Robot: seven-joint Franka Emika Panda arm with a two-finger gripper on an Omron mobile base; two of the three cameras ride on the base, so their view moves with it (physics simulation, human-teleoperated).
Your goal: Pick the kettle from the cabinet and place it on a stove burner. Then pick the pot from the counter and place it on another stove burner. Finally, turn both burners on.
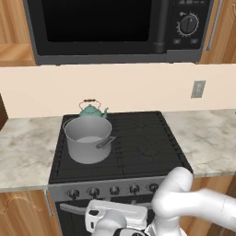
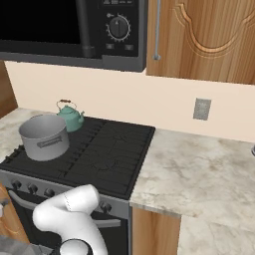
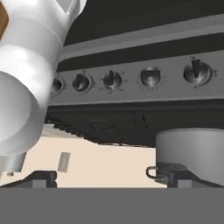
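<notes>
The teal kettle stands on the stove's rear left burner. Just in front of it, on the front left burner, sits the wide grey pot. A row of dark knobs lines the stove front. My arm's white hand hangs low in front of the stove, below the knobs. The hand view is rolled over: several knobs run across its upper part and the pot shows lower right. My gripper is open, its fingertips far apart and holding nothing.
A black microwave hangs above the stove. The wood cabinet with its silver bar handle is to the right of it. Marble counter flanks the stove. A wall outlet sits on the backsplash.
</notes>
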